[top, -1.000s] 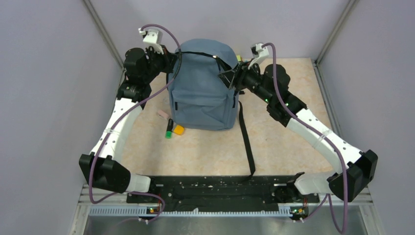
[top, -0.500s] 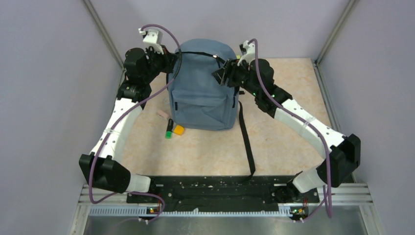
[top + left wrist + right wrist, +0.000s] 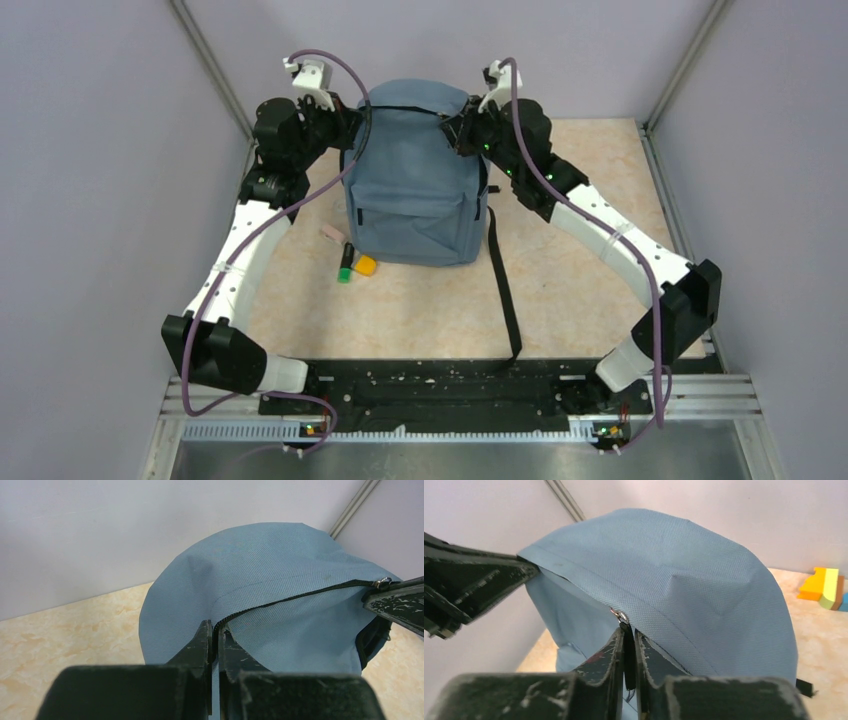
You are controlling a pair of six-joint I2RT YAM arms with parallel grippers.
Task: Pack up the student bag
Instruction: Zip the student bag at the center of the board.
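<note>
The student bag (image 3: 415, 190) stands upright, far-centre on table (image 3: 580, 270). Jaws of left gripper (image 3: 216, 635) pinch its zipper seam (image 3: 280, 600); right gripper (image 3: 629, 632) jaws narrow on zipper pull (image 3: 623, 615). Risk: pull slips free, or tug topples bag.

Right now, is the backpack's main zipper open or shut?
Shut: the main zipper runs as one closed black line across the backpack; no gap shows.

I find nothing I can read from any view: no words, brand mark, number or sign shows on the student bag (image 3: 410, 190) or on the tabletop (image 3: 430, 310) around it.
</note>
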